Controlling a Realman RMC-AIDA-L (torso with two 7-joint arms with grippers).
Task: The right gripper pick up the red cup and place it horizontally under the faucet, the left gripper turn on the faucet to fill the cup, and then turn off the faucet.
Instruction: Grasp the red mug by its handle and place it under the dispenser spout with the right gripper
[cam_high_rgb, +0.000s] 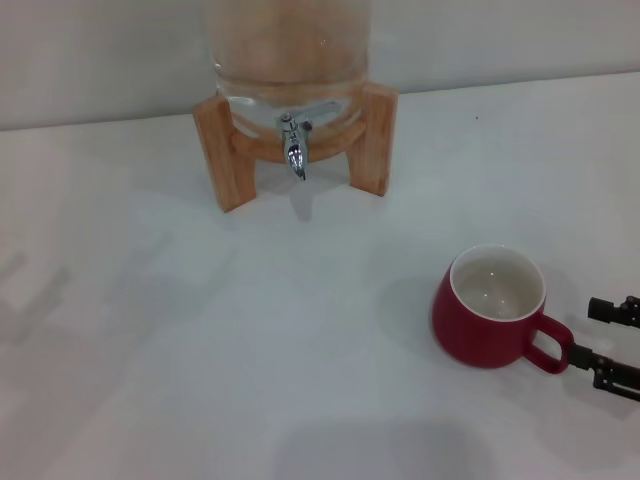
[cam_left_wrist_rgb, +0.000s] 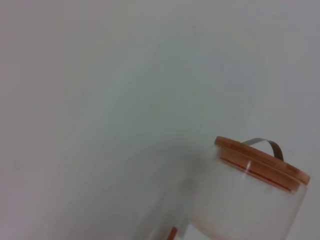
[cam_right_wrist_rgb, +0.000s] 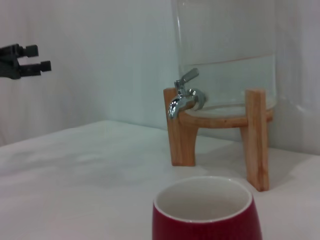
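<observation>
Nothing is done yet. Head view: the red cup (cam_high_rgb: 490, 310) stands lower right on the worktop (cam_high_rgb: 200, 350), well apart from the faucet (cam_high_rgb: 295, 145); my right gripper (cam_high_rgb: 612, 343), fingers spread and empty, flanks its handle. Right wrist view: left gripper (cam_right_wrist_rgb: 22, 62) hangs upper left, wide open, empty.

Right gripper (cam_high_rgb: 606, 343) cut off by head view's right edge, only black fingertips show. Glass jar (cam_high_rgb: 290, 50) cropped at top there, lid unseen. Red cup (cam_right_wrist_rgb: 206, 212) loses its base in right wrist view. Left gripper (cam_right_wrist_rgb: 25, 61) mostly out of frame, possibly open. Left wrist view blurry, jar only partly visible.
</observation>
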